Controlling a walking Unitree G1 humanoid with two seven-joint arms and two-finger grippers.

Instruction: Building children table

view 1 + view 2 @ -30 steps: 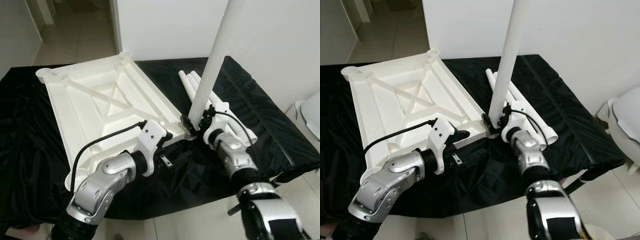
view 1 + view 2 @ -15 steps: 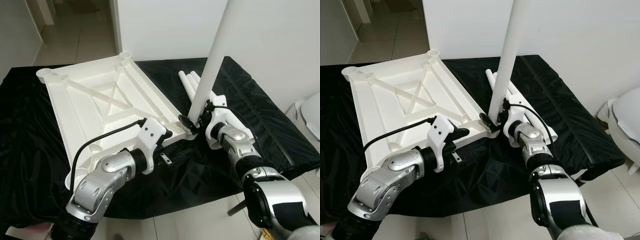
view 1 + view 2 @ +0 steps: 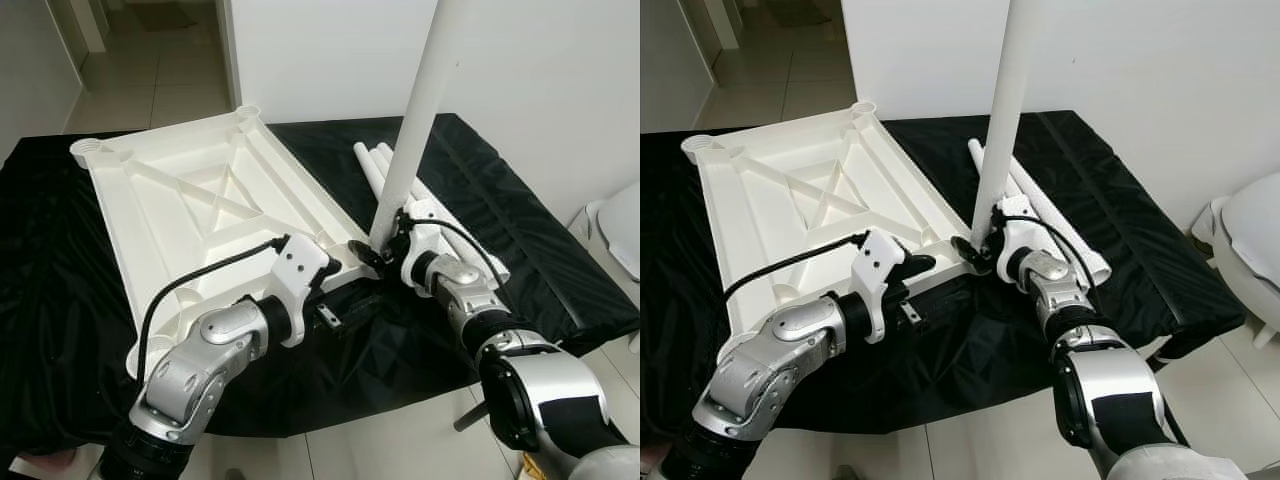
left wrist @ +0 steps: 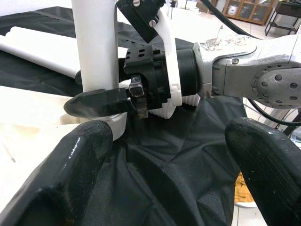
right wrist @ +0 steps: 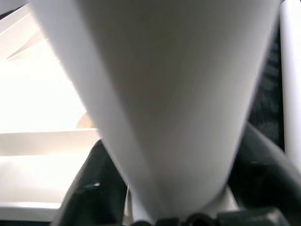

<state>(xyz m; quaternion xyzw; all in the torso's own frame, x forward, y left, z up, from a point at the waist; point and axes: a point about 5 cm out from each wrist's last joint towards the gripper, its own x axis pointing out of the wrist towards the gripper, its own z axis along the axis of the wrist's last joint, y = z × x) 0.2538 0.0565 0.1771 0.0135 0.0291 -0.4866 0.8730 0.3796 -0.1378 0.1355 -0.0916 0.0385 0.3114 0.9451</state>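
The leg (image 3: 415,120) has come more upright since the earlier frames, its foot at the near right corner socket of the upturned tabletop (image 3: 190,215). Right end effector (image 3: 385,250) is clamped on the leg's base. Left end effector (image 3: 335,285) sits just beside that corner, fingers (image 4: 61,174) spread, holding nothing. Spare legs (image 3: 440,215) lie on the black-draped surface (image 3: 540,250) behind.

Black cloth (image 3: 520,240), tiled floor (image 3: 150,70), white wall (image 3: 320,50).
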